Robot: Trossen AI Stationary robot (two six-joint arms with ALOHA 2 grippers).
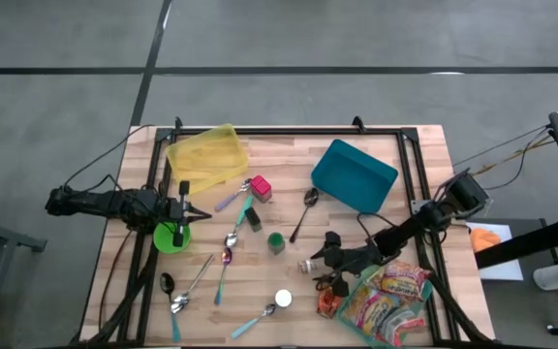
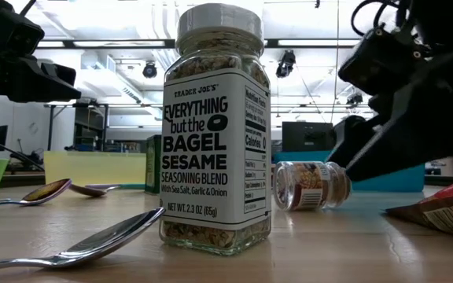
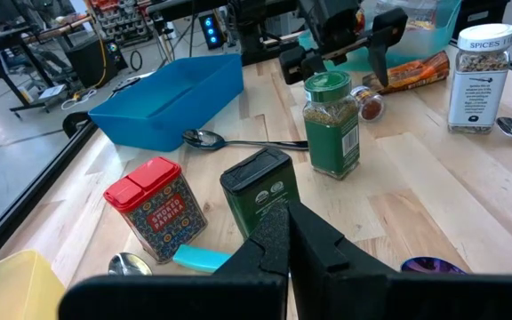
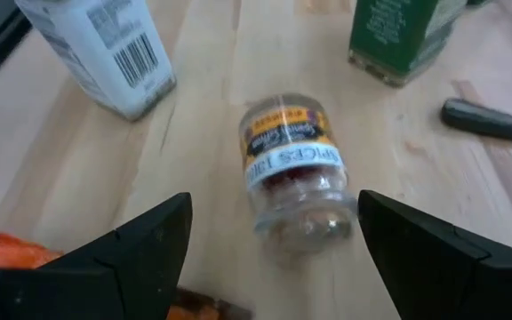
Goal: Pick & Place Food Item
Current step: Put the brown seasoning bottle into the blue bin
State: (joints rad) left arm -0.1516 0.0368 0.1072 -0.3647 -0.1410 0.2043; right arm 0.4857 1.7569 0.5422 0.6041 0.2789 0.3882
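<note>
A small glass spice jar (image 4: 296, 169) with a yellow and white label lies on its side on the wooden table (image 1: 356, 145), near the front right. My right gripper (image 4: 274, 200) stands open just to the right of the jar, slanting down, one finger (image 4: 140, 240) on either side and neither touching it. The low view shows the same jar (image 2: 313, 185) with the dark right gripper (image 2: 399, 118) above and beside it. My left gripper (image 3: 287, 240) waits shut above the table's left side, by a green bowl (image 1: 170, 236).
A tall bagel-seasoning jar (image 2: 216, 126) stands near the front edge. A green-lidded spice jar (image 3: 332, 124), a dark green tin (image 3: 260, 191) and a red tin (image 3: 154, 209) stand mid-table among several spoons. A yellow tray (image 1: 206, 155) and a blue tray (image 1: 354, 174) sit at the back. Snack bags (image 1: 387, 302) lie at the front right.
</note>
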